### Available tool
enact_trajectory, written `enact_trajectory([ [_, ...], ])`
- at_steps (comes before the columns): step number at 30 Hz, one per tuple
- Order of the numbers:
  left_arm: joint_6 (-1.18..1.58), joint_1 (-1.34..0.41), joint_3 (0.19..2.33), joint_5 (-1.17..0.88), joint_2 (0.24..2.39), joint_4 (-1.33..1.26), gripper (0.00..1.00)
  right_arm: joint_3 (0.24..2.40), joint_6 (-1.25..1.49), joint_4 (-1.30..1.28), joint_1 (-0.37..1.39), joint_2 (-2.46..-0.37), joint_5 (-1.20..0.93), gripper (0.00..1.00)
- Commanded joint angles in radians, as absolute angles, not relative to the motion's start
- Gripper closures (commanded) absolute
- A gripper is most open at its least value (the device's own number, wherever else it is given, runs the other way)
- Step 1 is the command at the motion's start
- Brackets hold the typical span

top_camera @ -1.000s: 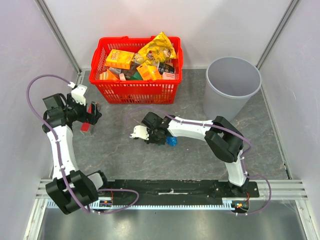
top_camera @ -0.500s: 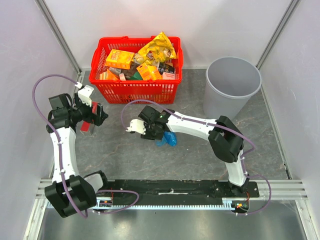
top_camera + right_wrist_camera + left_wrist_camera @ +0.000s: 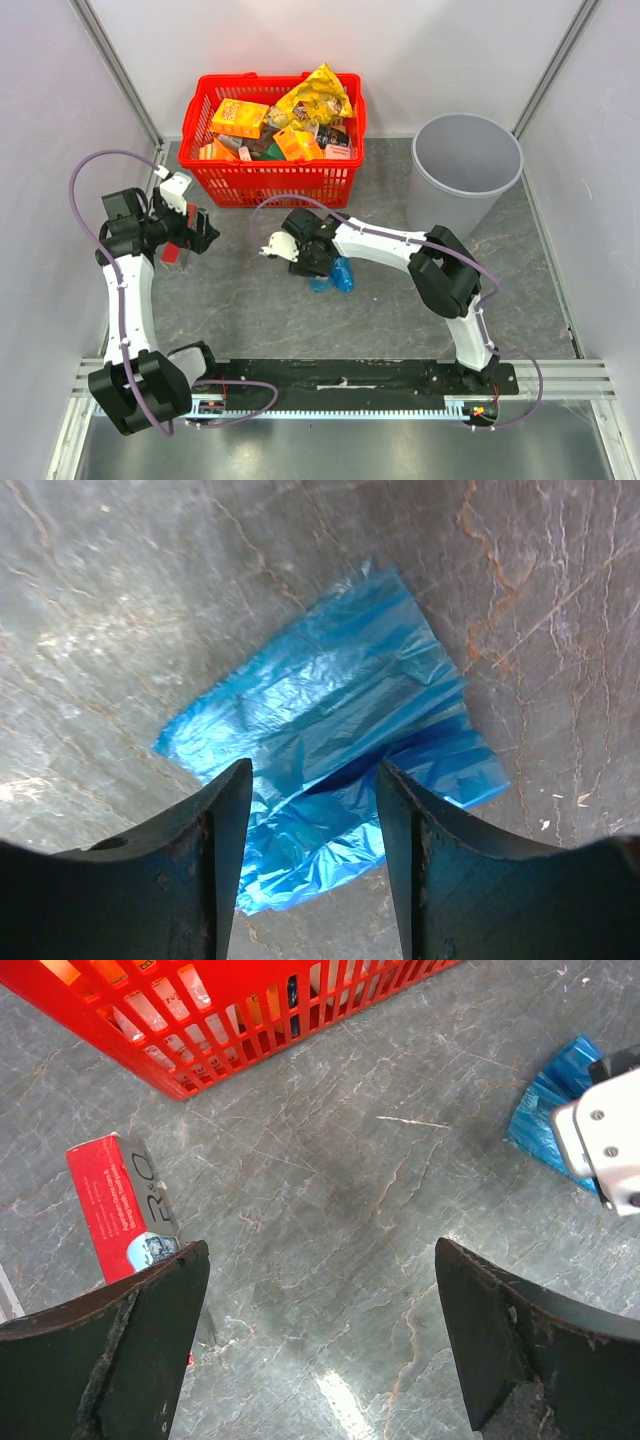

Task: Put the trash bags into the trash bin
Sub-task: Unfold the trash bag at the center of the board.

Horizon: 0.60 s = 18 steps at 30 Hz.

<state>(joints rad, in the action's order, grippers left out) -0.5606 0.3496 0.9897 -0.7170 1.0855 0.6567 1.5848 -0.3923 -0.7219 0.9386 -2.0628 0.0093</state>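
At mid-frame, the right gripper [image 3: 312, 775] straddled the flat trash bag [image 3: 330, 695], jaws parted and empty; pinching a raised wrinkle seemed wisest.

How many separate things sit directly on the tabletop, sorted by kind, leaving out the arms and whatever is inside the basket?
Blue trash bag bundle: 1
Grey trash bin: 1
Red mesh basket: 1
Red box: 1
Total: 4
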Motion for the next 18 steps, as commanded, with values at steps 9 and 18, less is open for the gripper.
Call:
enact_trajectory([
  [9, -0.534, 0.336, 0.982, -0.739, 1.068, 0.643, 0.0, 1.571, -0.39, -0.715, 0.893, -2.102, -0.044, 0.41],
  [18, -0.525, 0.328, 0.974, -0.739, 1.074, 0.63, 0.0, 1.574, -0.37, -0.709, 0.894, -2.129, -0.098, 0.52],
])
